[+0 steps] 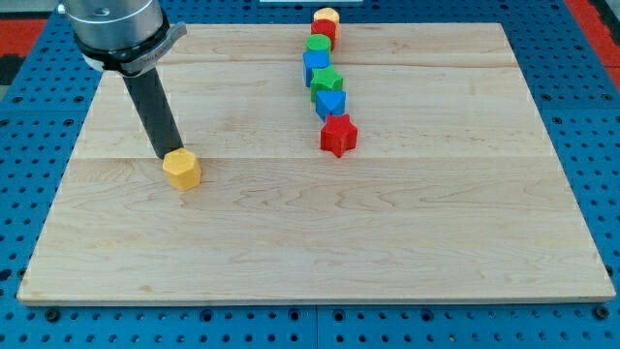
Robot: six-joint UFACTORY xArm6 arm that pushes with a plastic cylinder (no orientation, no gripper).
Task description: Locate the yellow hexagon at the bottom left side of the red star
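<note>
The yellow hexagon (181, 169) lies on the wooden board at the view's left. My tip (167, 156) touches or nearly touches its upper left edge. The red star (338, 135) sits right of centre, well apart from the hexagon, to its right and slightly higher in the view. The star is the lowest block in a line that runs up to the board's top edge.
Above the star runs a line of blocks: a blue one (331, 103), a green one (327, 81), a blue one (317, 64), a green one (319, 45), a red one (325, 29) and a yellow one (327, 15). The wooden board (310, 242) lies on a blue pegboard.
</note>
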